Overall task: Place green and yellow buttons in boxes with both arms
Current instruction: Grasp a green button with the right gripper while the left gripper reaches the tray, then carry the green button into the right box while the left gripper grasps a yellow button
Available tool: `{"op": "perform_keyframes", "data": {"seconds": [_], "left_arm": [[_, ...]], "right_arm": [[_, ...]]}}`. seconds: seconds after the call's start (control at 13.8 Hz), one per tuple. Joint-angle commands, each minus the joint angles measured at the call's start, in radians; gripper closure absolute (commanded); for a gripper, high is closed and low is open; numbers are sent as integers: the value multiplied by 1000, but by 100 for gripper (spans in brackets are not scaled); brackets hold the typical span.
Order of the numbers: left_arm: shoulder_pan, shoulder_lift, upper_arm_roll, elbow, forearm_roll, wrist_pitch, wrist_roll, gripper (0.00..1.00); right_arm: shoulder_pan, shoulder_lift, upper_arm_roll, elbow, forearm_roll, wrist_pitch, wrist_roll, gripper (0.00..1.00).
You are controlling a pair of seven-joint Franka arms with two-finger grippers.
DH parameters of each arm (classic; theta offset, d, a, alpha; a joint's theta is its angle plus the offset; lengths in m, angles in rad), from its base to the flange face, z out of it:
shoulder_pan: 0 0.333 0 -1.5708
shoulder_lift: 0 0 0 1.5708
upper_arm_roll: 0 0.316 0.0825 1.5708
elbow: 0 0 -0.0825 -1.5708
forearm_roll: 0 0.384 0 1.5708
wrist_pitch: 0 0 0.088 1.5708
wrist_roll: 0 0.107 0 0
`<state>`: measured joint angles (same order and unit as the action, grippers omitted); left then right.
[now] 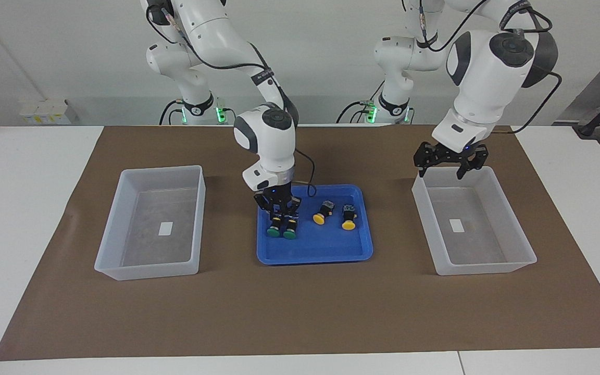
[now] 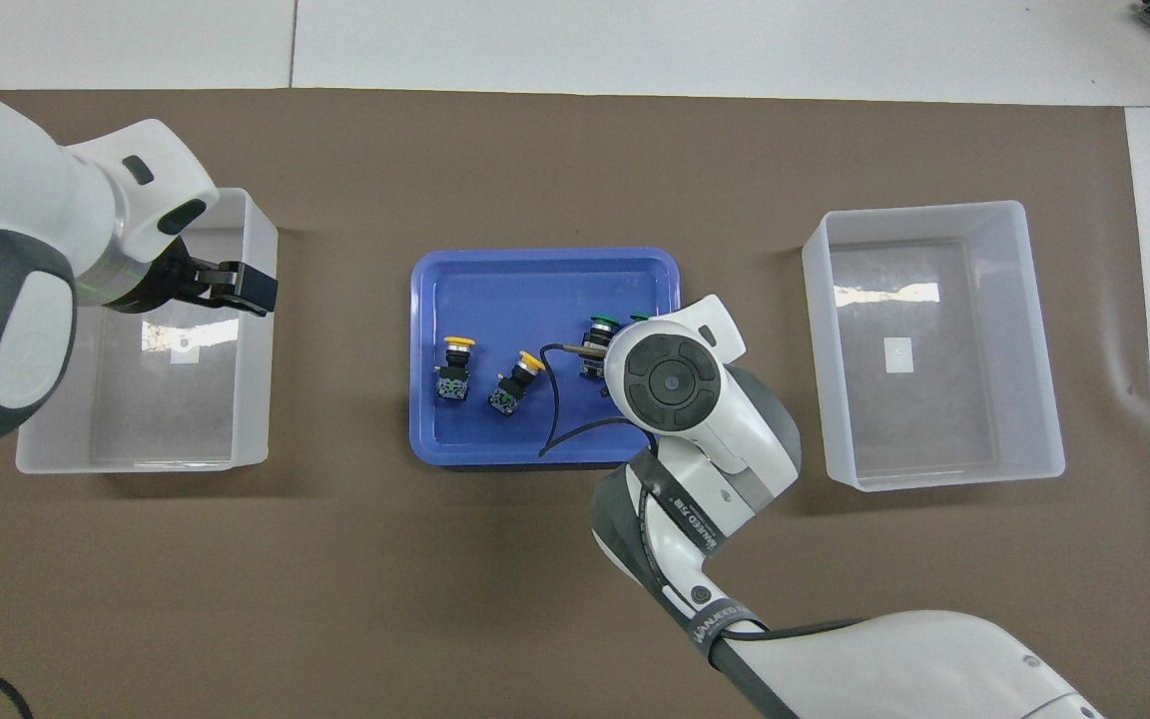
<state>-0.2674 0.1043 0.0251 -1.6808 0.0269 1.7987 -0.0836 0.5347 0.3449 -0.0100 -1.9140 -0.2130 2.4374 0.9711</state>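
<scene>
Green buttons sit side by side in the blue tray, at the tray's right-arm end, caps pointing away from the robots. Both yellow buttons lie in the same tray toward the left arm's end, a bit apart from each other, also caps away from the robots. So all four are in the tray, mid-tabletop, on the brown mat.

Right claw is down in the tray right at the green pair, fingers straddling their black bodies. Can't honestly tell if it's clamped on one or just sitting around them, since the wrist blocks that spot in the overhead view.

Left claw hangs above the box at the left arm's end, over the rim nearest the blue tray, fingers spread wide with nothing in them.

That box holds just its white label. Same for the box at the right arm's end.
</scene>
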Motion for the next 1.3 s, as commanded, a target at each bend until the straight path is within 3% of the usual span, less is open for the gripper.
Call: {"op": "perform_keyframes", "data": {"seconds": [0.0,0.22,0.51,0.65,0.87,1.23], "left_arm": [[-42,24,9,-33,21,60,-62,0],[-67,28,9,-109,15,168,-111,0],[-96,32,6,-140,-7,232,-159,0],[-137,35,6,-163,-28,273,-212,0],[-217,124,9,-171,-28,373,-345,0],[-247,218,6,-186,-28,510,-395,0]], "right_arm": [[-53,-79,8,-10,-23,-29,8,100],[-113,-162,8,-8,-8,-110,-135,100],[-174,-243,7,-8,-3,-222,-283,100],[-232,-293,8,-10,-2,-308,-443,100],[-324,-313,8,-26,1,-333,-657,100],[-471,-311,7,-68,119,-314,-954,100]]}}
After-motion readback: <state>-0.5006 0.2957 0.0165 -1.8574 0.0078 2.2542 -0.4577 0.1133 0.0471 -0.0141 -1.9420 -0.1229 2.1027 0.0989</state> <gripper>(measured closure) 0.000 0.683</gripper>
